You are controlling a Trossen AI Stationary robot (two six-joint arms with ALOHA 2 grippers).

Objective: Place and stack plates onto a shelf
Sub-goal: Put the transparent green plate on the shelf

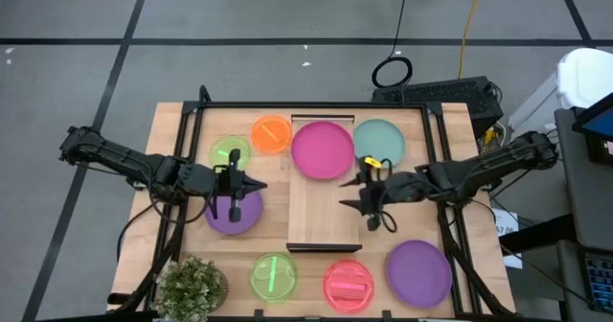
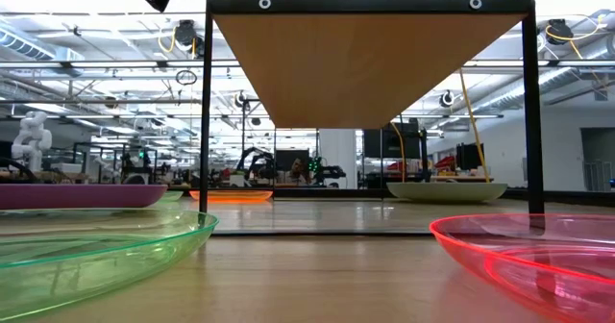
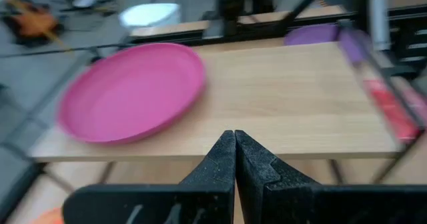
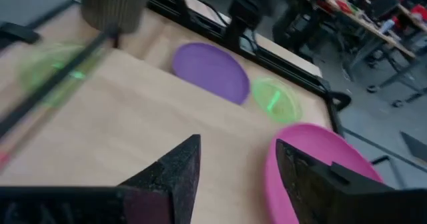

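The shelf (image 1: 326, 217) is a light-wood board raised above the middle of the table. A magenta plate (image 1: 323, 149) lies flat on its far end and also shows in the left wrist view (image 3: 130, 91). My right gripper (image 1: 347, 194) is open above the shelf, just near of the magenta plate (image 4: 313, 164), touching nothing. My left gripper (image 1: 257, 185) is shut and points at the shelf's left edge, over the right rim of a purple plate (image 1: 233, 212). A teal plate (image 1: 381, 140) lies on the table right of the magenta one.
On the table lie an orange plate (image 1: 271, 133), a green plate (image 1: 230, 154), a second green plate (image 1: 273, 276), a pink-red plate (image 1: 347, 284) and another purple plate (image 1: 420, 272). A potted plant (image 1: 192, 284) stands at the near left corner. The shelf's near half (image 1: 326, 228) is bare.
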